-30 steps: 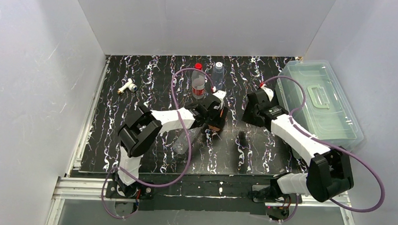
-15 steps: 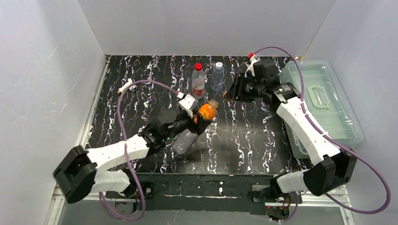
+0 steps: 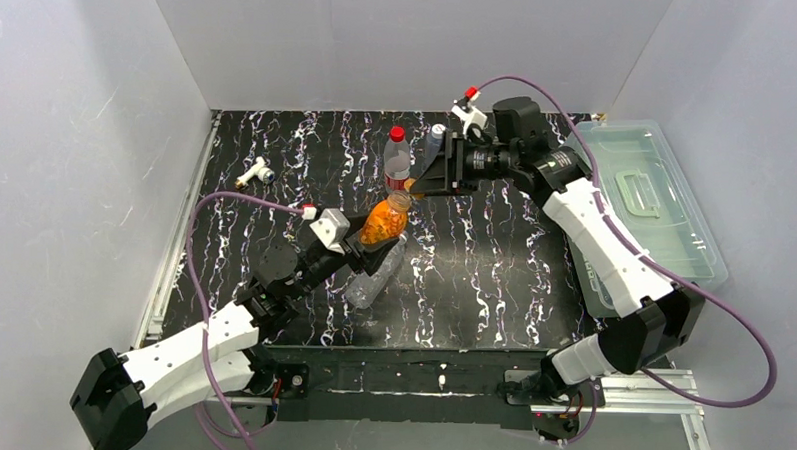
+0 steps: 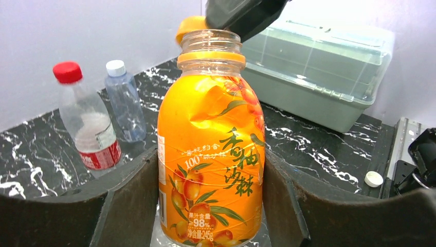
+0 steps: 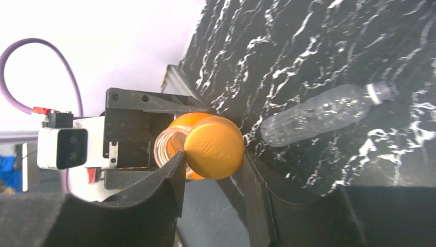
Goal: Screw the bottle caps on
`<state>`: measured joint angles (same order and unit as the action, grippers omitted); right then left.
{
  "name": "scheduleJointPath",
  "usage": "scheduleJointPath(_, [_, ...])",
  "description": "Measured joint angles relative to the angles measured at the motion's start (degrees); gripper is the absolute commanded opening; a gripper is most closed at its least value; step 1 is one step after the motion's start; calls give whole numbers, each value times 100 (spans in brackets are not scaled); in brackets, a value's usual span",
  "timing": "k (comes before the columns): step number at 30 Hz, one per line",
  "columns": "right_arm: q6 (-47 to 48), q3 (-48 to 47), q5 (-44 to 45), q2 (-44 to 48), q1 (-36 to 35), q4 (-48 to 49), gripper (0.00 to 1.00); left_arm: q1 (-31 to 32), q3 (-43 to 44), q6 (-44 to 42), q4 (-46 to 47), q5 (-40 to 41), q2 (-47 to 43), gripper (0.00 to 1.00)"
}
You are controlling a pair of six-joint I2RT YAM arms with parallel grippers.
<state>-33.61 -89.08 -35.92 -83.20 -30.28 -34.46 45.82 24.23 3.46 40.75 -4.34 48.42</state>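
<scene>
My left gripper (image 3: 370,240) is shut on an orange juice bottle (image 3: 385,221) and holds it off the table, mouth open (image 4: 212,39). In the left wrist view the fingers (image 4: 131,198) press both sides of the bottle (image 4: 211,149). My right gripper (image 3: 422,183) is shut on the orange-yellow cap (image 5: 214,146) and holds it beside the bottle's mouth (image 5: 165,149), just off centre. The cap (image 4: 188,25) shows behind the rim. A red-capped bottle (image 3: 398,157) and a pale-capped bottle (image 4: 123,103) stand behind.
A clear uncapped bottle (image 3: 374,280) lies on the black marbled table under the left gripper. A white-and-brass T fitting (image 3: 254,172) lies at the far left. A clear lidded box (image 3: 647,209) sits on the right. A small white cap (image 4: 374,178) lies by the rail.
My left arm has pulled back toward the left and tilted the orange bottle's mouth up. My right gripper has moved left with the cap, up to the bottle's mouth.
</scene>
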Motion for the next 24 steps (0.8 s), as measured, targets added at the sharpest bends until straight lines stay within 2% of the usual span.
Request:
scheduleJointPath(13, [-503,-238,-640,-203,-304,155,45,-20,-55,-205,35,-170,-280,0])
scheduleJointPath(24, [-153,-656,-494,-247,-540,-361,45,-61,-105,-223,120,-203,-348,0])
